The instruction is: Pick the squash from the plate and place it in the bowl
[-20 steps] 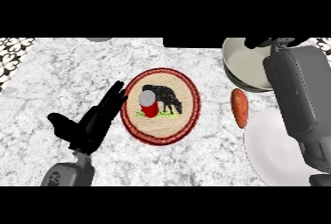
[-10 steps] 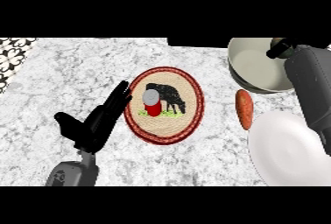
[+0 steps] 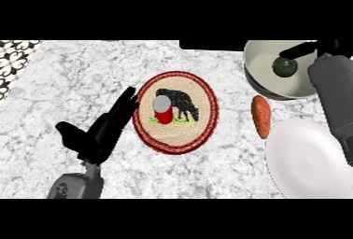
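Squash in the bowl at the far right, right hand close over it.

Nearest me, the black left hand rests on the grey marbled counter with its fingers straight and together and its thumb splayed out, holding nothing. To the right lies the round white plate, bare, and just beyond it a long orange-red vegetable. Farther back, the pale metal bowl holds the squash, which is small, rounded, dark green and dull-skinned. It sits low against the bowl's floor. The black right hand hangs right over it, half cut off by the view's edge, so I cannot tell its grip. The risk I see is the grey right forearm knocking the bowl's rim or the vegetable as it pulls back.
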{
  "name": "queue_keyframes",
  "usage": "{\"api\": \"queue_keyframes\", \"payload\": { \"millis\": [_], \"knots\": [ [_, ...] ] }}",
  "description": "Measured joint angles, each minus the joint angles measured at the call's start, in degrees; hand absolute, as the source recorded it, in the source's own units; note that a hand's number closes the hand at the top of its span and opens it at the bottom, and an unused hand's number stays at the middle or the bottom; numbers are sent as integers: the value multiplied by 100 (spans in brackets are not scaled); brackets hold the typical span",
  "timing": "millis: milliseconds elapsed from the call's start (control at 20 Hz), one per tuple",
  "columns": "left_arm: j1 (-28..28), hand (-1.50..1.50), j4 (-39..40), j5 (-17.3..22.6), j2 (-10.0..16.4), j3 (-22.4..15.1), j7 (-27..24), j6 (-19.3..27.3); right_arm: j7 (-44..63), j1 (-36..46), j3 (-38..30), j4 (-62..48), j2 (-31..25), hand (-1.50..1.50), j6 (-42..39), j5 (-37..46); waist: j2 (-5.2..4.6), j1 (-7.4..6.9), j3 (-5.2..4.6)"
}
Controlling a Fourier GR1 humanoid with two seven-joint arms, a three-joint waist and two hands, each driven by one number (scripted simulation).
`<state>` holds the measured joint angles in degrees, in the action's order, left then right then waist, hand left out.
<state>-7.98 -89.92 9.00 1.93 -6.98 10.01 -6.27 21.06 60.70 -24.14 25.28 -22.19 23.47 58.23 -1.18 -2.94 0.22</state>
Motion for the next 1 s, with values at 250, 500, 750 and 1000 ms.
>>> {"api": "queue_keyframes", "payload": {
  "millis": [250, 500, 750, 1000],
  "knots": [
    [98, 0, 34, 39, 36, 90, -28, 0, -1177, -80, -611, 739, 299, -150, 816, -952, 72, 159, 2],
    [311, 0, -20, 0, 36, 122, -90, 68, -2357, -565, -831, 1841, 903, -150, 875, -1895, 168, 355, -9],
    [399, 0, -72, -3, 67, 204, -29, 146, -2675, -1365, -569, 3461, 1694, -150, 626, -2405, 252, 563, -21],
    [503, 0, -94, 37, 127, 301, -23, 149, -2682, -2461, 160, 4971, 2061, -150, 453, -2719, 333, 694, -29]
  ]
}}
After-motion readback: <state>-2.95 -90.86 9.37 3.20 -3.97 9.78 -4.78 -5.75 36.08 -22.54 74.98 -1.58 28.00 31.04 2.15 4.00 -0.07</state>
